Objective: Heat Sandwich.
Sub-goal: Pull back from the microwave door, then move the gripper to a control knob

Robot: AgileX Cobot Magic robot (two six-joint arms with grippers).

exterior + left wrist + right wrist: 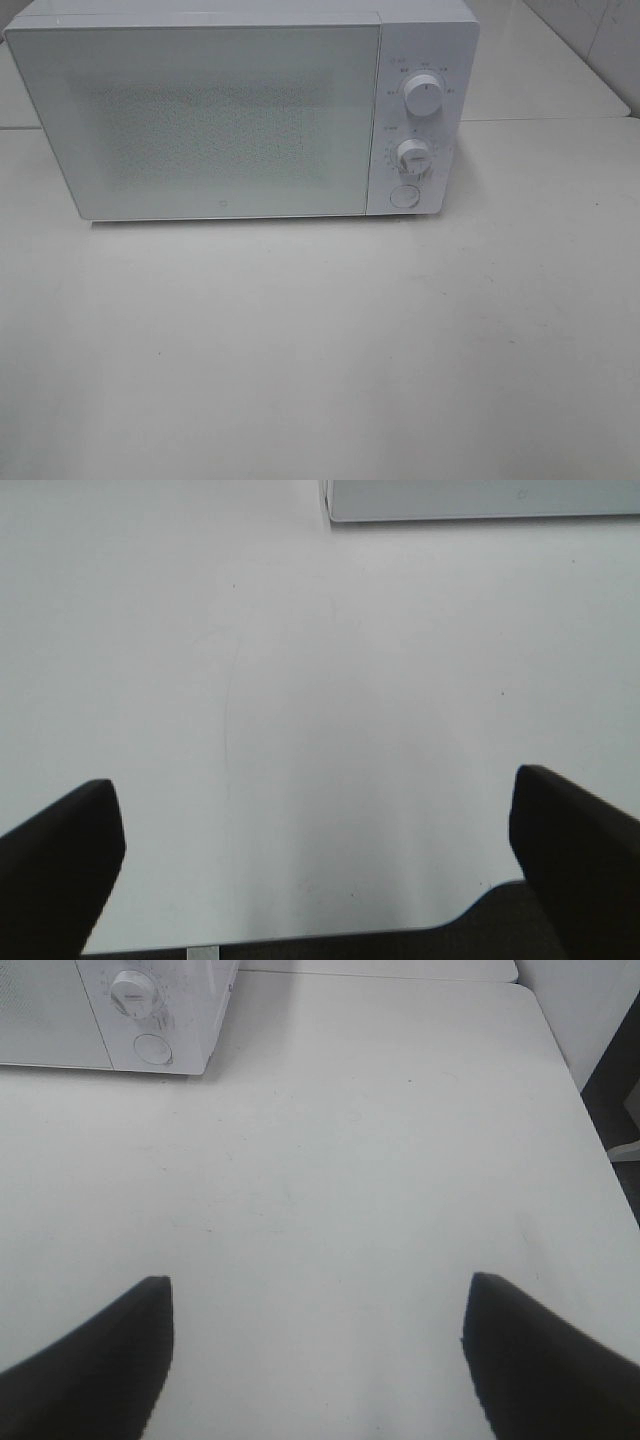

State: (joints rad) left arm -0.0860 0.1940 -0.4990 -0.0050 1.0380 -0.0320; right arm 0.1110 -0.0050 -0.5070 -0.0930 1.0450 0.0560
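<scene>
Boxy white microwave (pixel 200 120), glossy door shut, sits on a smooth matte table (pixel 320 350); left gripper (pixel 315 785) and right gripper (pixel 320 1282) gape empty.

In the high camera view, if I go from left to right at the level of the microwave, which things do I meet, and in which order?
microwave door → control panel → table
</scene>
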